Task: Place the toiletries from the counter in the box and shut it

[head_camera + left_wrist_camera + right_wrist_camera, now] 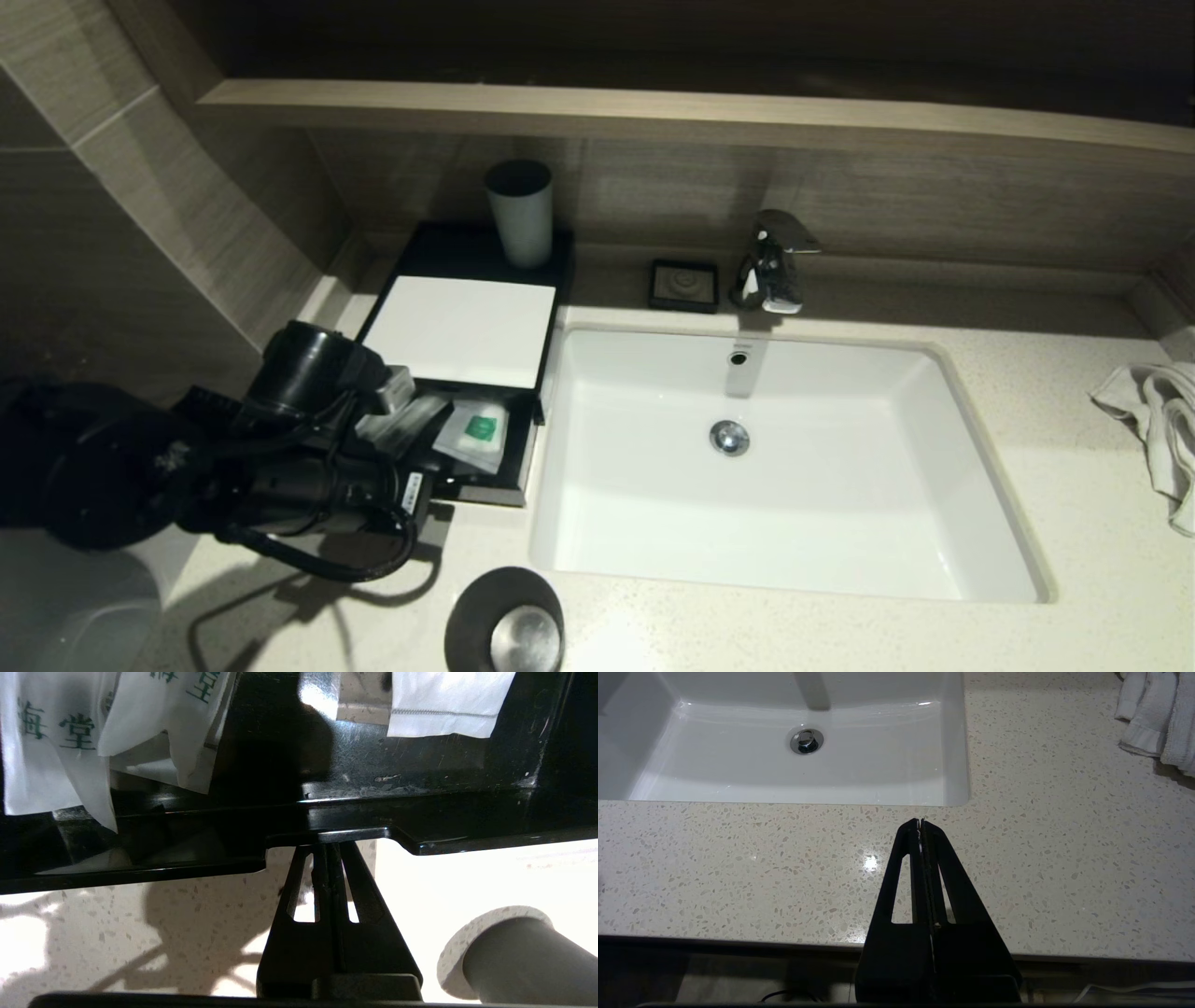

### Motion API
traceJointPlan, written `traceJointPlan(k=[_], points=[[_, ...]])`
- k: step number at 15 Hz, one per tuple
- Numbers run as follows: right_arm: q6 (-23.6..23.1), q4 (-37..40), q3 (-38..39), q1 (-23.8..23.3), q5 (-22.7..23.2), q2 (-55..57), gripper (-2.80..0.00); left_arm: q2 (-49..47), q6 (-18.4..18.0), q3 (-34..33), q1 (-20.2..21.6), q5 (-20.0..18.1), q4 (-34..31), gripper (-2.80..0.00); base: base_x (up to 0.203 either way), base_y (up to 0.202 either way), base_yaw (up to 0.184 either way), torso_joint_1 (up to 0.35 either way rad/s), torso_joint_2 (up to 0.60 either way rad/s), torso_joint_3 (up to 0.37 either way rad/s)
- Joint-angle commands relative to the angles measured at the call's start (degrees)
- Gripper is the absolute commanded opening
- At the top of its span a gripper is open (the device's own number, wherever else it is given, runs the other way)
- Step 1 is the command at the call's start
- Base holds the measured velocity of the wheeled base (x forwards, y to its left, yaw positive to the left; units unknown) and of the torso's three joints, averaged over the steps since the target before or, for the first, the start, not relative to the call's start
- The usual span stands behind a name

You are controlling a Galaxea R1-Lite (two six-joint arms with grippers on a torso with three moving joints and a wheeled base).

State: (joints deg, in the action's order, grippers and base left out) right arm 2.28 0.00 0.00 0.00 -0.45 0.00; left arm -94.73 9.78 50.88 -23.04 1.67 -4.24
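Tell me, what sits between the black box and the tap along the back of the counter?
A small black soap dish sits between the box and the tap, apart from both, as the head view shows.

We lose the drawer's (pixel 509 467) left half behind the left arm (pixel 280 467), sachets (pixel 481 431) partly covered, towel (pixel 1162 425) cut at right, grey cup (pixel 509 623) cut at the near edge.

The room is dim, with the strip above the shelf at the top of the head view nearly black. Light falls from above onto the sink (pixel 794 485), which glows white. The arm (pixel 233 467) throws a soft shadow at lower left. A small glare spot shines on the counter (pixel 870 862). Straight edges bow near the frame borders.
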Motion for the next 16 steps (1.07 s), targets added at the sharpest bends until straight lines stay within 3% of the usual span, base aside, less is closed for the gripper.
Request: traceJointPlan(k=[1, 16], points=[[0.0, 0.0, 0.0, 0.0, 0.0, 0.0, -2.8, -0.8, 0.1, 1.1, 0.3, 0.0, 0.0, -2.8, 0.0, 0.0, 0.0, 0.0, 0.0, 0.0], [0.0, 0.0, 0.0, 0.0, 0.0, 0.0, -2.8, -4.7, 0.3, 5.5, 0.7, 0.0, 4.1, -2.8, 0.0, 0.0, 0.0, 0.0, 0.0, 0.0]])
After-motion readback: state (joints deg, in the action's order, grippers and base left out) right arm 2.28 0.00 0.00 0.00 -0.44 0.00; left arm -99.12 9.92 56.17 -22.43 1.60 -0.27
